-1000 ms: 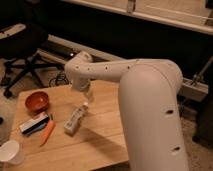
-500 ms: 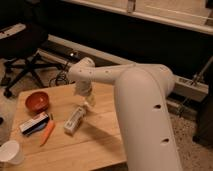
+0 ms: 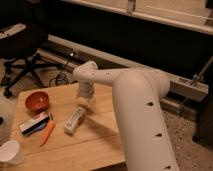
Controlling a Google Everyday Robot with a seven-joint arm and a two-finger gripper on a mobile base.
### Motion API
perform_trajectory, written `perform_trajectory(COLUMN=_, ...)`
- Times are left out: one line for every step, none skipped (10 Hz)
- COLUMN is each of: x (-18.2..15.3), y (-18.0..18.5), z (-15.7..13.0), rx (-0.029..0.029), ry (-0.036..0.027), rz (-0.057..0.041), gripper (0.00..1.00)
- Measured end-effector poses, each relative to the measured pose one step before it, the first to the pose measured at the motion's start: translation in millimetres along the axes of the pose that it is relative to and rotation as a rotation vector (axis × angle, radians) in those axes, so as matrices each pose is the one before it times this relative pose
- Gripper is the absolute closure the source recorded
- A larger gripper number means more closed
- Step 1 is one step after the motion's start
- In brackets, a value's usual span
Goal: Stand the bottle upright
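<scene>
The bottle (image 3: 74, 120), slim, whitish and translucent with a pale label, lies on its side near the middle of the wooden table (image 3: 100, 145). My gripper (image 3: 85, 103) hangs at the end of the white arm (image 3: 135, 100), just above and behind the bottle's upper end. It is close to the bottle, but I cannot tell whether it touches it.
A red bowl (image 3: 37, 101) sits at the table's back left. A flat dark-and-white box (image 3: 34, 123) and an orange carrot (image 3: 47, 133) lie left of the bottle. A white paper cup (image 3: 11, 151) stands at the front left corner. An office chair (image 3: 25, 55) stands behind.
The arm has moved down, bringing the gripper lower toward the bottle's upper end. The bottle and the other objects have not moved.
</scene>
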Motion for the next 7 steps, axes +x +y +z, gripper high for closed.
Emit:
perform_trajectory(x=1.63, y=0.16, z=3.75, rx=-0.00851, ry=-0.00773, rz=-0.00307, gripper=0.2)
perform_trajectory(x=0.49, y=-0.81, z=2.81, rx=-0.0081, ry=-0.005, rz=-0.00649, gripper=0.2)
perform_trajectory(x=-1.06, y=-1.56, z=3.14, rx=-0.00997, ry=-0.00356, rz=-0.01098, gripper=0.2)
perform_trajectory(x=-3.29, y=-3.09, z=3.33, rx=-0.0095, ry=-0.00425, rz=-0.01423, gripper=0.2)
perform_trajectory(x=-3.8, y=-3.51, z=3.55, rx=-0.00957, ry=-0.00421, rz=-0.01298, gripper=0.2)
perform_trajectory(x=-1.26, y=-0.67, z=2.85, rx=-0.00941, ry=-0.00211, rz=-0.00632, gripper=0.2)
perform_trajectory(x=-0.34, y=0.1, z=2.54, rx=-0.00975, ry=-0.00136, rz=-0.00285, gripper=0.2)
